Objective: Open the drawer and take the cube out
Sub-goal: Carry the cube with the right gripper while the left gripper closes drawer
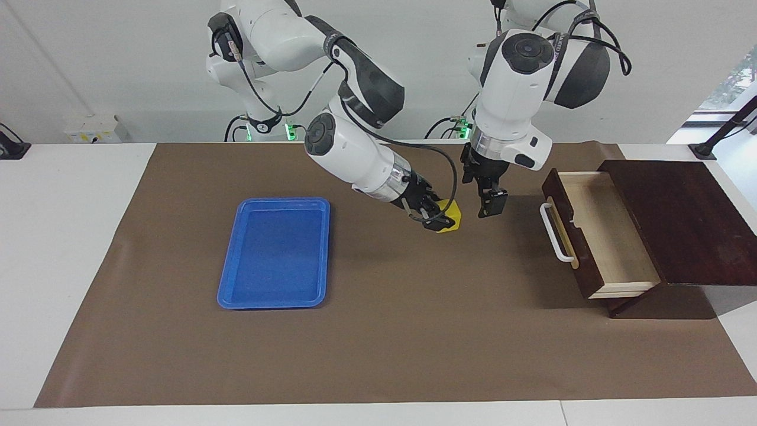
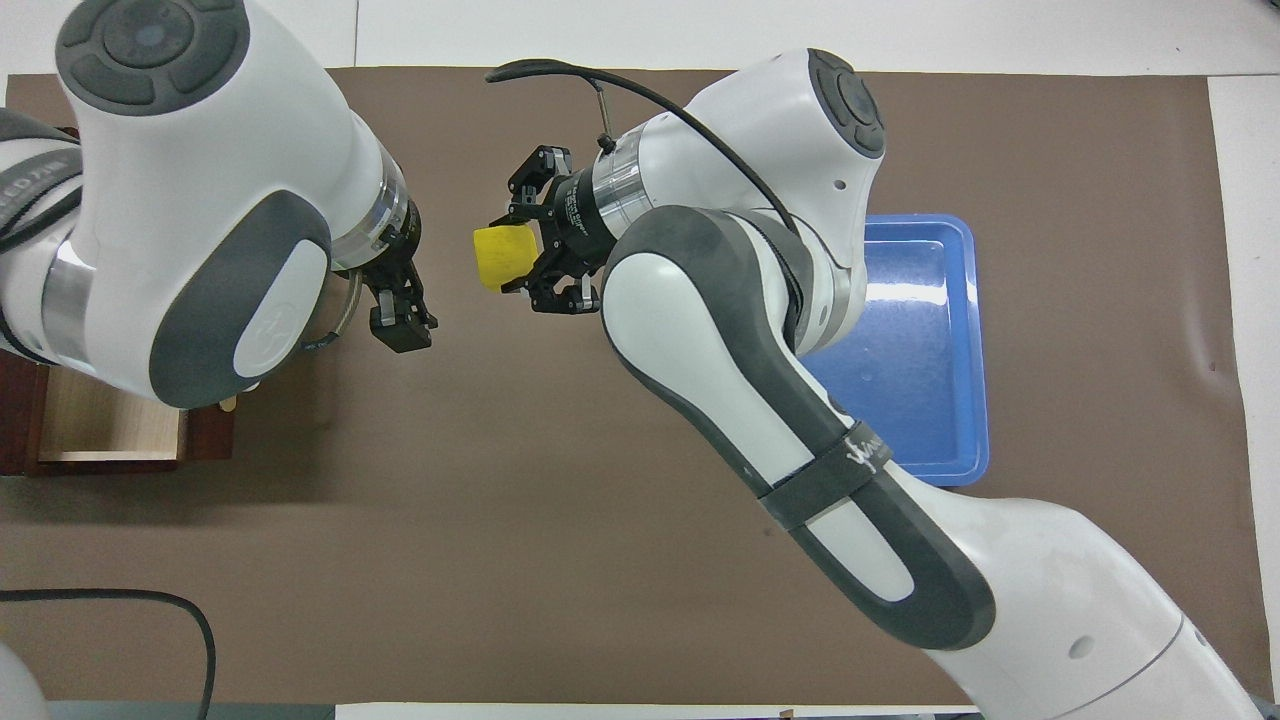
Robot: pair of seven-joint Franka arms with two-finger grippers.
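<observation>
Facing view: right gripper (image 1: 439, 218) clamps the cube (image 1: 450, 216) mid-surface; blue tray (image 1: 275, 296) lies toward the right arm's edge; left gripper (image 1: 491, 204), empty, fingers fully open, hangs alongside; drawer (image 1: 603, 236) open.

The white table (image 1: 71, 248) carries a wide brown mat (image 1: 384, 343). On the mat lie a blue tray (image 1: 276, 252) toward the right arm's end and a dark wooden box (image 1: 686, 219) with its drawer (image 1: 609, 236) pulled open toward the left arm's end, well apart.
</observation>
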